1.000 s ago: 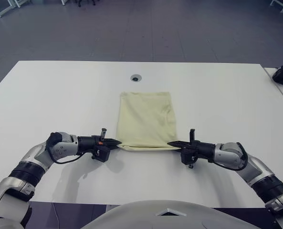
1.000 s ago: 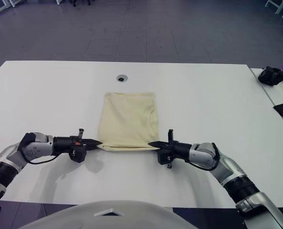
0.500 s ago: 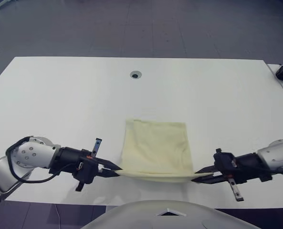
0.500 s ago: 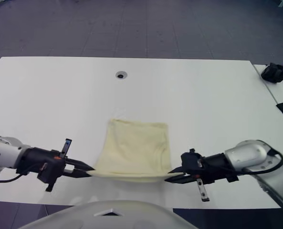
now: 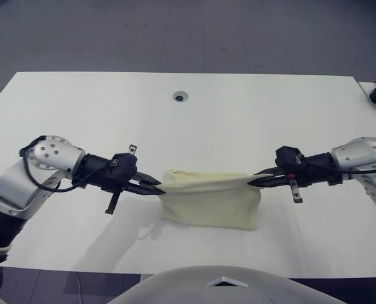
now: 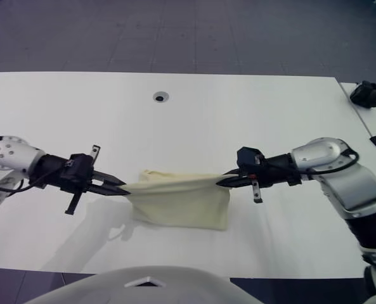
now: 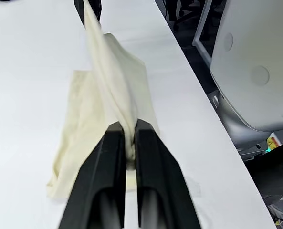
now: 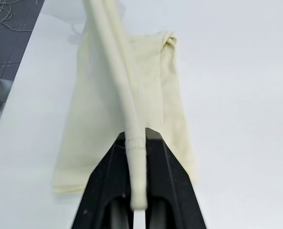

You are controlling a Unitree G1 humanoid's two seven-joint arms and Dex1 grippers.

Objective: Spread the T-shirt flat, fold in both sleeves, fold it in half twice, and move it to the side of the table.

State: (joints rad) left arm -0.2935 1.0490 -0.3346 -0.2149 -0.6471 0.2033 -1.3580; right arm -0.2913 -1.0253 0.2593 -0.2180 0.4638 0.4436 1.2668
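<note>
Pinching the lifted near corners of the T-shirt point(image 5: 210, 206) tight above the table point(image 5: 238, 114) front, the left claw point(image 5: 159, 190) and right claw point(image 5: 252, 182) should move forward level and taut, laying edge squarely onto edge.

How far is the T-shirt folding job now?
Done: sleeves look folded in; the T-shirt is a narrow rectangle. In hand: left gripper and right gripper each shut on an edge corner, lifted above the rest. Left: complete the half folds, move it to the table side.
</note>
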